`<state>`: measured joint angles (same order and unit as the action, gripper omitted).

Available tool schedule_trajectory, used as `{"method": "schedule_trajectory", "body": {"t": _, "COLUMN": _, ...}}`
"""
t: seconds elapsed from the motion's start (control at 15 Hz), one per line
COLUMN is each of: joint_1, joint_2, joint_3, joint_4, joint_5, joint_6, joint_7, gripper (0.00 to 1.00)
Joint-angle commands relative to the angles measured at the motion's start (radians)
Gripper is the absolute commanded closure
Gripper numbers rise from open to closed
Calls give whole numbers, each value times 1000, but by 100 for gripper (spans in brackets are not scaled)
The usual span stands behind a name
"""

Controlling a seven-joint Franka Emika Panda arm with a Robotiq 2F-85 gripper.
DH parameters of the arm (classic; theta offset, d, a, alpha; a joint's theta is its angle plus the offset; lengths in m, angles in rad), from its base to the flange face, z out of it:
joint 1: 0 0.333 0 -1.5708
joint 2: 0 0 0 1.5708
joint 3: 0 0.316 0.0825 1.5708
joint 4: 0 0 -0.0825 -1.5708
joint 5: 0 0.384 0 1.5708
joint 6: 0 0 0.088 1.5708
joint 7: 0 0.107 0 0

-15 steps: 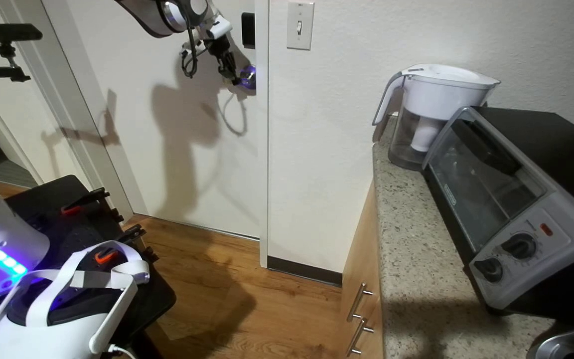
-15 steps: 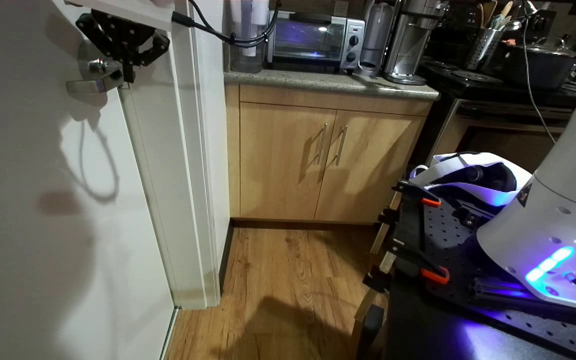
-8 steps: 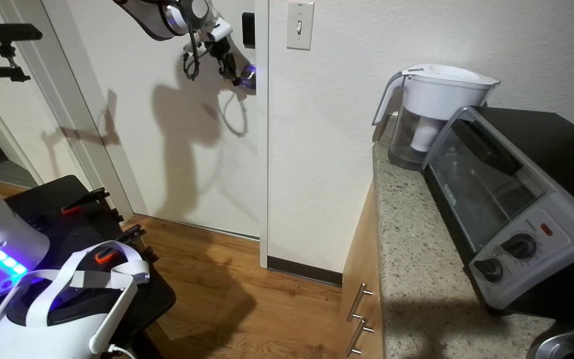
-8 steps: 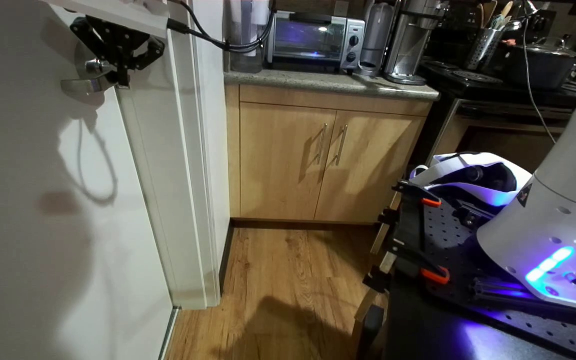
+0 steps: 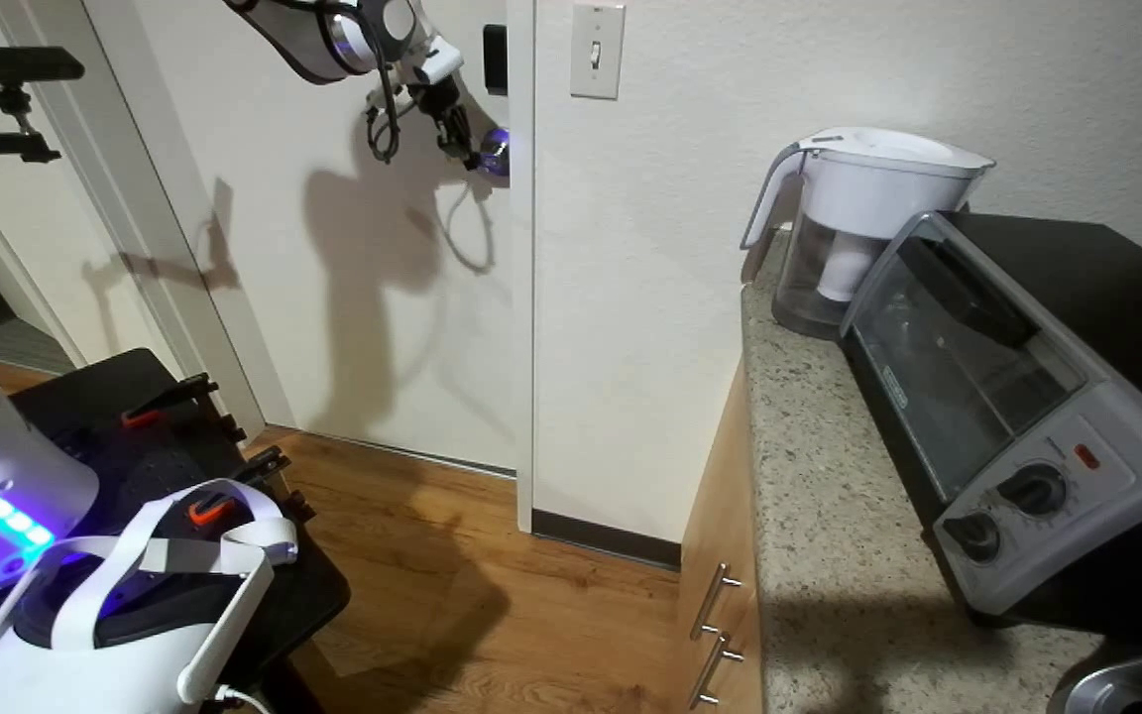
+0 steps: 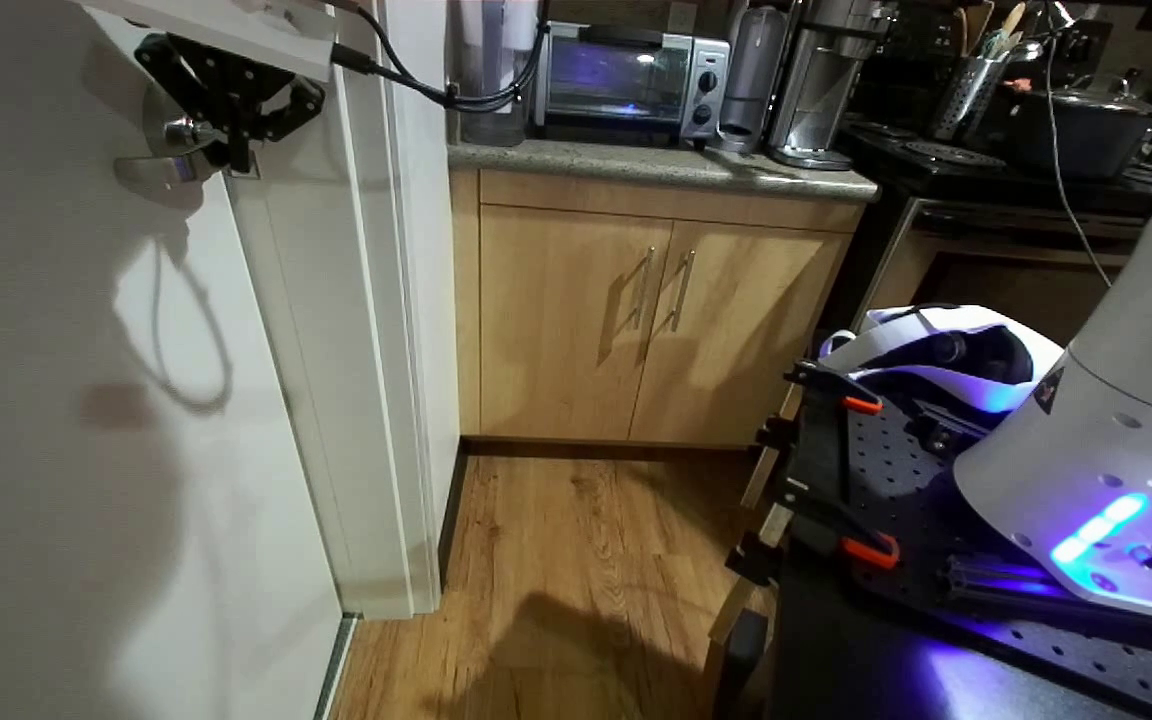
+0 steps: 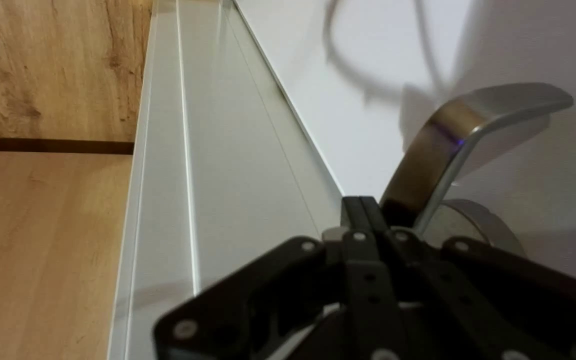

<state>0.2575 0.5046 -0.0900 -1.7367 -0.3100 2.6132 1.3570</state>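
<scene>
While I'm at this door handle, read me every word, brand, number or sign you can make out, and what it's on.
None reads clearly.
Toaster oven: pale lettering on its front, too small and blurred.
Oven knobs: tiny markings beside them, unreadable.
Robot base: a dark label on its side, too small to read.
Door handle: no lettering shows in the wrist view.

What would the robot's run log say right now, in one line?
gripper: shut, empty; nearest: handle, contact unclear; handle: on door; pitcher, oven: on counter
</scene>
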Motion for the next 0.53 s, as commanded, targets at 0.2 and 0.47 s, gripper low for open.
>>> {"method": "schedule_trajectory", "body": {"t": 0.2, "joint_1": 16, "joint_2": 32, "joint_3": -14, "joint_4": 64, "joint_5": 6, "joint_6": 35, "joint_7": -15, "gripper": 100}}
{"method": "schedule_trajectory", "body": {"t": 0.47, "joint_1": 19, "joint_2": 52, "joint_3": -18, "joint_4": 98, "joint_5": 3, "joint_6": 33, "joint_7": -16, "gripper": 100}}
